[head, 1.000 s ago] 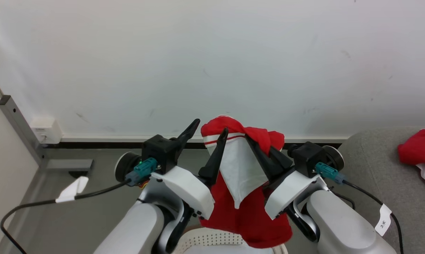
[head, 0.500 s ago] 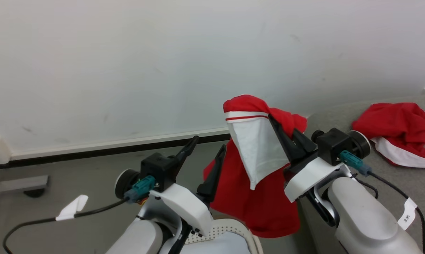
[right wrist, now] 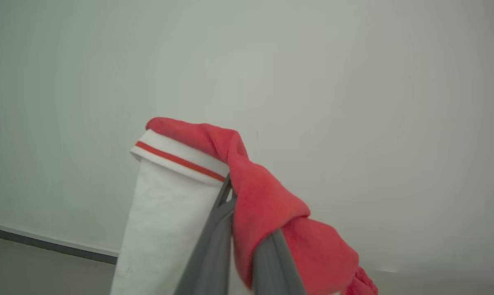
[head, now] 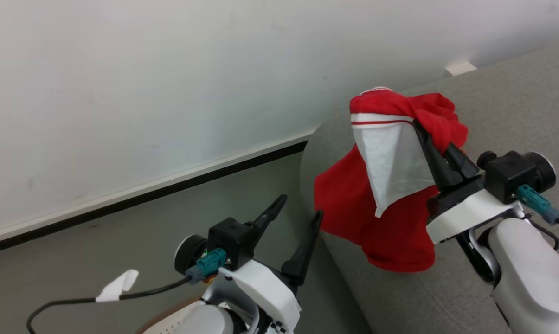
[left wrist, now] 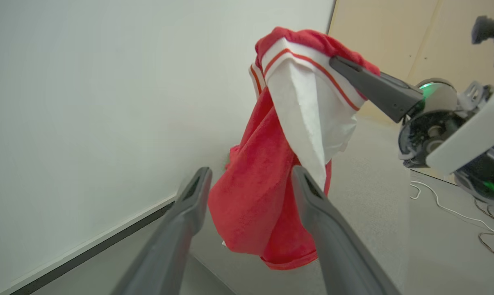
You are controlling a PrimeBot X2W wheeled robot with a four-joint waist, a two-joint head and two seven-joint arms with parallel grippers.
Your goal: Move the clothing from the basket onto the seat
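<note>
Grey upholstery now lies below the load. The large, rounded, light grey fabric sofa [head: 502,106] spreads under and beyond the right gripper [head: 431,133]. A second ago, before the robot and its head camera swung round, that gripper hung over the basket. The carry looks all but done, with lowering and release left.

The soft bright red garment with a white panel and red-and-white stripe trim [head: 390,218] is pinched at its bunched top in the right gripper's closed fingers. It drapes down from them, with its hem hanging near the sofa's front edge; whether it touches the cushion cannot be told.

Below the left gripper [head: 301,205], a sliver of what looks like the cream-white perforated plastic basket with a tan rim [head: 155,321] shows. Its contents are hidden.

The left gripper stands spread wide and empty, lower than the right one, with the garment's hem just beside its nearer finger.
</note>
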